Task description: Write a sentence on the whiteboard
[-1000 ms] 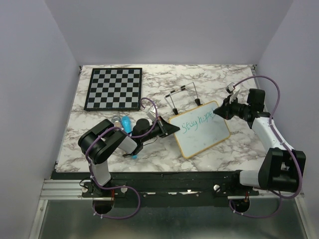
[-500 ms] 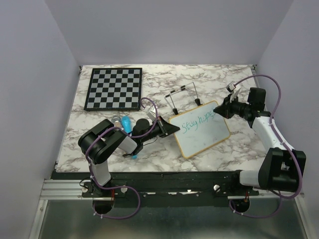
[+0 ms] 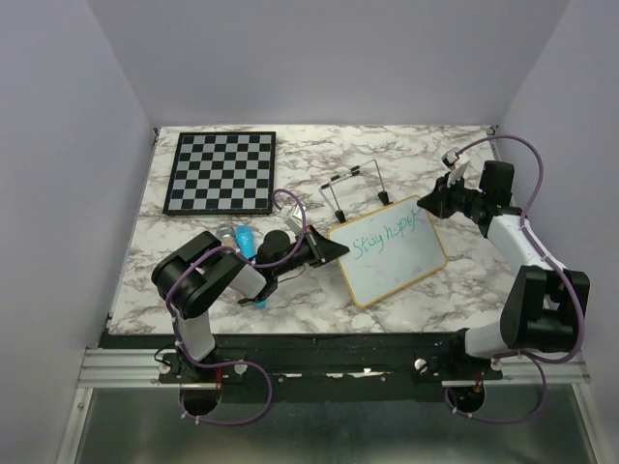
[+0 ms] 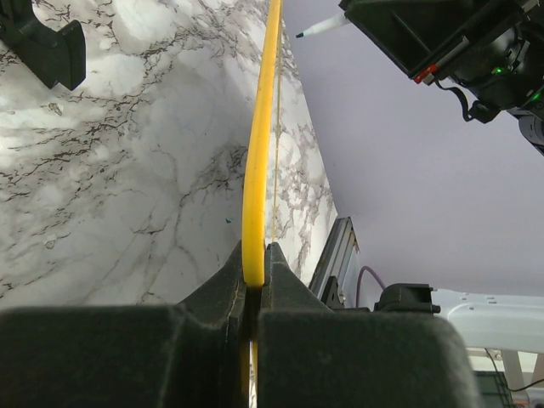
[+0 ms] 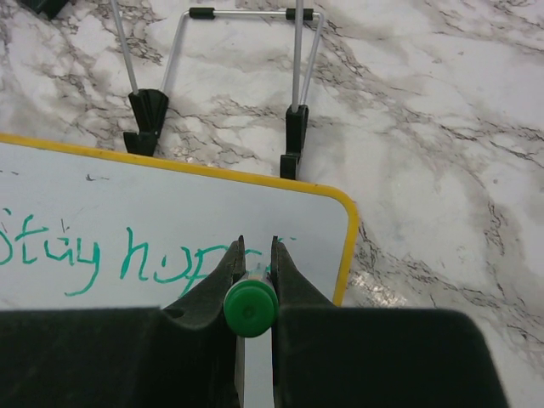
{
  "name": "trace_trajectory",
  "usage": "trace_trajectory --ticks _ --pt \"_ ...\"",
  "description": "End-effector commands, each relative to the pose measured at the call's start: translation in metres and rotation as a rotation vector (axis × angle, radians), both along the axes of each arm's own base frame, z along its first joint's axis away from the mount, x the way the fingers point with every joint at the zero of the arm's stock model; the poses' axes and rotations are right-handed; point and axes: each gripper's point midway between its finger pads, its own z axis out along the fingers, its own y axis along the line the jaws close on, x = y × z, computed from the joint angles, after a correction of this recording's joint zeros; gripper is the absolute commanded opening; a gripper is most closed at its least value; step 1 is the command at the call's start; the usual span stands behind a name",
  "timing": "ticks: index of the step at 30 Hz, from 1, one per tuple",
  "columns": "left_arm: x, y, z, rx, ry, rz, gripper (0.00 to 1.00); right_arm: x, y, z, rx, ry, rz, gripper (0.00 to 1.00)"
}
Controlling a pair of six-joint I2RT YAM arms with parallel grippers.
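We feared hard strokes might skew the whiteboard [image 3: 397, 261], pinched by the left claw [image 4: 253, 255], while the right claw [image 5: 255, 251] gripped the marker [image 5: 251, 308].

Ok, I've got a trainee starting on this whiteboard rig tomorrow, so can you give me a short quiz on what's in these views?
1. True or false: the left gripper is shut on the frame of the whiteboard.
2. What does the right gripper hold? A) a green marker B) a chess piece C) nothing
3. What is the first word of the green writing on the board?
Key: 1 true; 2 A; 3 "Stay".
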Motion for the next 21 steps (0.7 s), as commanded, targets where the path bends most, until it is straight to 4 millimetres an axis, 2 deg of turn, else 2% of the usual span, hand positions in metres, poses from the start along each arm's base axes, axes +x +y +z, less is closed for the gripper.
trace_trajectory --ticks 1,5,12,21 --pt "-0.004 -0.002 0.013 -0.026 -0.071 -0.024 0.0 0.019 -0.016 0.011 -0.037 -0.056 -0.09 0.01" --pt "-0.003 -0.002 0.014 -0.027 -0.072 -0.027 0.0 0.022 -0.018 0.004 -0.038 -0.037 -0.101 0.0" --pt "-0.003 -0.003 0.014 -0.027 -0.071 -0.029 0.0 0.011 0.0 -0.001 0.018 -0.007 0.006 0.01" --pt "-0.001 -0.004 0.014 -0.026 -0.071 -0.026 0.0 0.014 0.0 -0.012 0.03 0.034 0.003 0.0"
